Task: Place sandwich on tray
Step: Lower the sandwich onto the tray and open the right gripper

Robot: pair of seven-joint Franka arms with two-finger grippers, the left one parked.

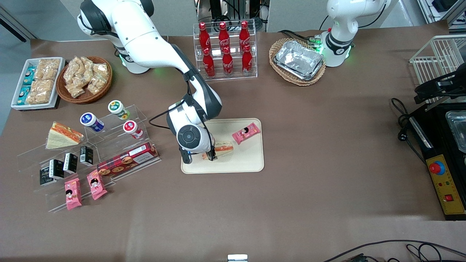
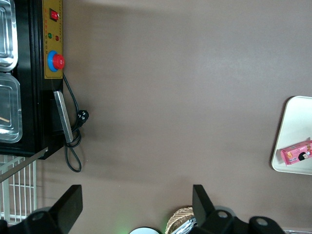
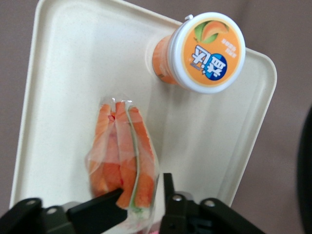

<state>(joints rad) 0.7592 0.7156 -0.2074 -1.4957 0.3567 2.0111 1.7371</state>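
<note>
The sandwich point(image 1: 224, 147), a clear-wrapped wedge with orange filling bands, lies on the cream-beige tray point(image 1: 247, 162). My right gripper point(image 1: 209, 156) hangs just above the tray at the sandwich's end nearer the front camera. In the right wrist view the gripper point(image 3: 144, 187) straddles the sandwich point(image 3: 122, 156). One finger point(image 3: 97, 209) touches the wrapper. A thin gap shows between the wrapper and the other finger point(image 3: 169, 195), so the jaws are open around the sandwich. The tray point(image 3: 73, 58) lies under it.
An orange-lidded cup point(image 3: 204, 51) and a pink snack pack point(image 1: 246, 133) also sit on the tray. A similar sandwich wedge point(image 1: 63, 134), small cups and snack packs are on clear shelves toward the working arm's end. A cola bottle rack point(image 1: 224, 49) stands farther from the camera.
</note>
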